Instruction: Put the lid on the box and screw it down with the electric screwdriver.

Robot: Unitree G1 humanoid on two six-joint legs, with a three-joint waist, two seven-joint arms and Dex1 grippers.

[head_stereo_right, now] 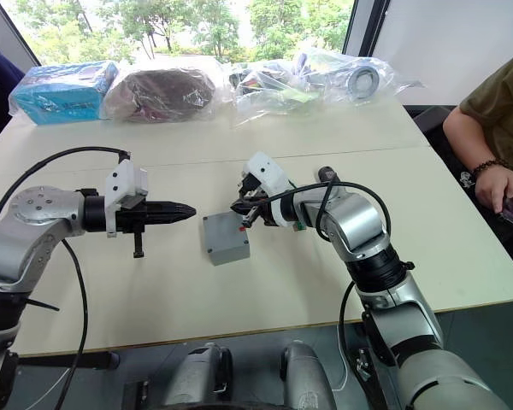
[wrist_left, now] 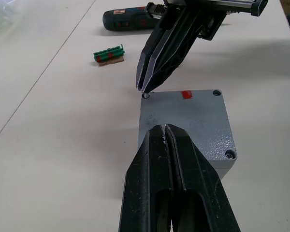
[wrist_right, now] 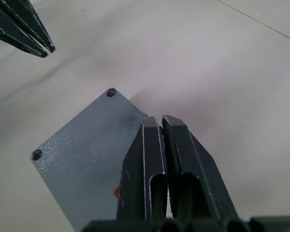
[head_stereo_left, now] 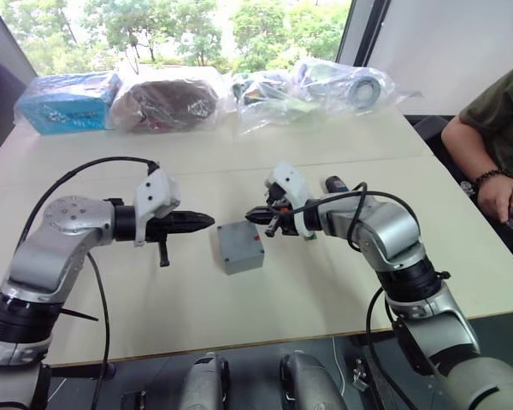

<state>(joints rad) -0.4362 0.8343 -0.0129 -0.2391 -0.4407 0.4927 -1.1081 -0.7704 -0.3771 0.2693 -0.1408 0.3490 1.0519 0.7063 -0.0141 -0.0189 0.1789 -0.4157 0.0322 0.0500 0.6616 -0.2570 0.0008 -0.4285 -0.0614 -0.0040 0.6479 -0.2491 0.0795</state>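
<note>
Speckled matt grey lid (wrist_left: pixel 183 121), perhaps painted plastic, smooth pale matt table (head_stereo_left: pixel 325 290), glossy black end effector fingers (wrist_left: pixel 193 179)

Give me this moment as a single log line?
lid: on box | left end effector: shut, beside | right end effector: shut, over corner | electric screwdriver: on table, untouched

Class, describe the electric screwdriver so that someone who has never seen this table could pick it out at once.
Start at the pale table and find the closed grey box between the two grippers. Beyond it, behind the right gripper, lies the electric screwdriver flat on the table. It is a dark, stubby cylinder, unlike the small green circuit piece near it.
</note>
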